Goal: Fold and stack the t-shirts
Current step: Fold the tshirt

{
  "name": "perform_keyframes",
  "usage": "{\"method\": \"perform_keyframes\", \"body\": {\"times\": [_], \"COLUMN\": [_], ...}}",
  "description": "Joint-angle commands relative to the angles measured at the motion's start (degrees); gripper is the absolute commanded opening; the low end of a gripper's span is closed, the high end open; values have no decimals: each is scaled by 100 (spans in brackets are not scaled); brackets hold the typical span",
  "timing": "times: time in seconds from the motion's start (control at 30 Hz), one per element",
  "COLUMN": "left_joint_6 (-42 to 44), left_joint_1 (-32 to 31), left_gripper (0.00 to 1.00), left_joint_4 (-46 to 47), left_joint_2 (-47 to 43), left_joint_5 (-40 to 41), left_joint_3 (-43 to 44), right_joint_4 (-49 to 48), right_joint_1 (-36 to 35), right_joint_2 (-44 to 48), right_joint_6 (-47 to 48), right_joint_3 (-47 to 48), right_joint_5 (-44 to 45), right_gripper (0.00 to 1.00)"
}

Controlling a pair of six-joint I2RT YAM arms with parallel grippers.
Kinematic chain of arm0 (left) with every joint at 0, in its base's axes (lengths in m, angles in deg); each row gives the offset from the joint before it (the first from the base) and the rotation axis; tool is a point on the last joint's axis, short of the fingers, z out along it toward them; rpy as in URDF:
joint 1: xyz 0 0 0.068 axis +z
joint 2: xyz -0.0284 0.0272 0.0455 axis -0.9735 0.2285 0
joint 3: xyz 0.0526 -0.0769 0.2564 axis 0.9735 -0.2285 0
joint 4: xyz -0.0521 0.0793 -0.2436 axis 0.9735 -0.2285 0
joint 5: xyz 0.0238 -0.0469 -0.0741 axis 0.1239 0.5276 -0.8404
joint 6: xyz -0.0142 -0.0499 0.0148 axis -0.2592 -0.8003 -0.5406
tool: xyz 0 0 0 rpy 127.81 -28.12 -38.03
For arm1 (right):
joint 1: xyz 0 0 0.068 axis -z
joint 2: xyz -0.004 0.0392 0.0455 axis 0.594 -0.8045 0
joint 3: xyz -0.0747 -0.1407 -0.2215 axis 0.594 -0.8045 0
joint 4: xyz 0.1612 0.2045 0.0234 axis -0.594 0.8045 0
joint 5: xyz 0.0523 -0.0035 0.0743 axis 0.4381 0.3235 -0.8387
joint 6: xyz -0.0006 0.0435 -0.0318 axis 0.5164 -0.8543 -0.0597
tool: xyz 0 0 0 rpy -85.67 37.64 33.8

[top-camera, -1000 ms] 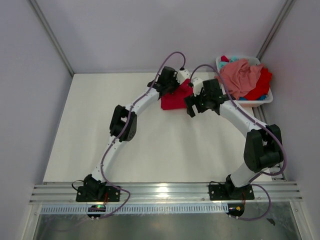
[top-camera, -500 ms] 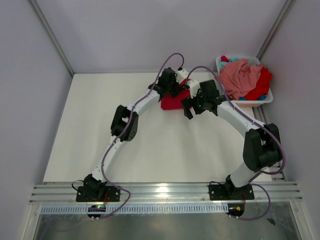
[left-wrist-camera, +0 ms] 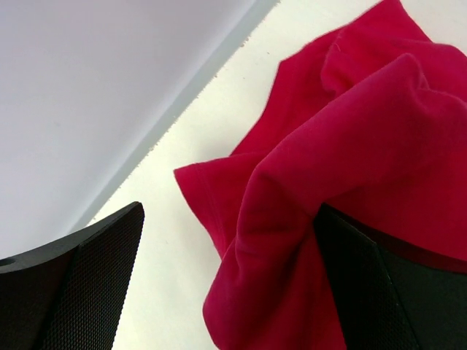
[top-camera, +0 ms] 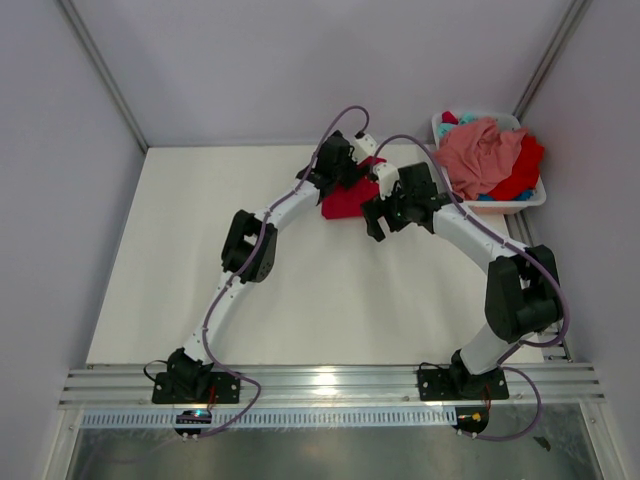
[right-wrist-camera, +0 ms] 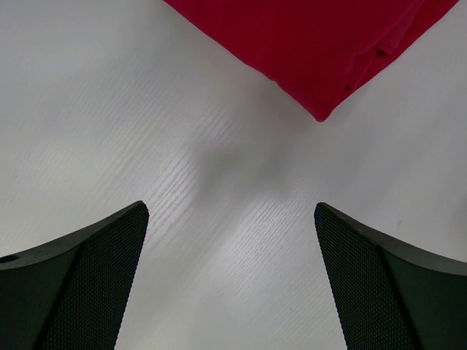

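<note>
Crumpled red t-shirt [left-wrist-camera: 365, 168] on white table [left-wrist-camera: 175, 255]; hand [left-wrist-camera: 230, 211] spread.

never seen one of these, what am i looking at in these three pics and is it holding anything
Two robot arms are bolted at the near edge of a white table. The wide picture comes from a fixed camera above and behind them. The other two come from cameras on each wrist; the black shapes at the bottom corners are that gripper's own fingers. On the table lies a crumpled red t-shirt. The left gripper is over it, open, cloth bunched between its fingers but not pinched. The right gripper is open over bare table, just off the shirt's corner. Neither holds anything. A white basket at the far right holds more shirts, a salmon pink one on top.
</note>
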Motion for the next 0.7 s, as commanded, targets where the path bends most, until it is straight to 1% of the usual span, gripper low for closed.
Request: {"method": "perform_keyframes", "body": {"times": [0.0,0.17,0.23,0.3,0.43,0.6,0.67], "left_joint_6": [104,193,210,184,-9,-439,-510], "left_joint_1": [38,38,38,38,30,21,-5], "left_gripper": [99,99,99,99,99,99,99], "left_joint_4": [675,676,939,1054,1010,660,405], "left_joint_2": [-496,-435,-443,-426,-338,-285,-259], "left_joint_5": [315,429,482,439,377,211,280], "left_joint_3": [99,292,301,319,634,635,539], "right_joint_4": [-279,-306,-306,-332,-350,-358,-358], "right_joint_1": [-37,-37,-37,-37,-37,-37,-37], "right_joint_2": [33,15,7,-11,-72,-81,-73], "right_joint_6": [30,3,12,12,-6,-6,3], "right_joint_3": [-38,-64,-64,-82,-56,-38,-20], "right_joint_5": [-122,-140,-122,-114,-140,-131,-105], "right_gripper": [99,99,99,99,99,99,99]}}
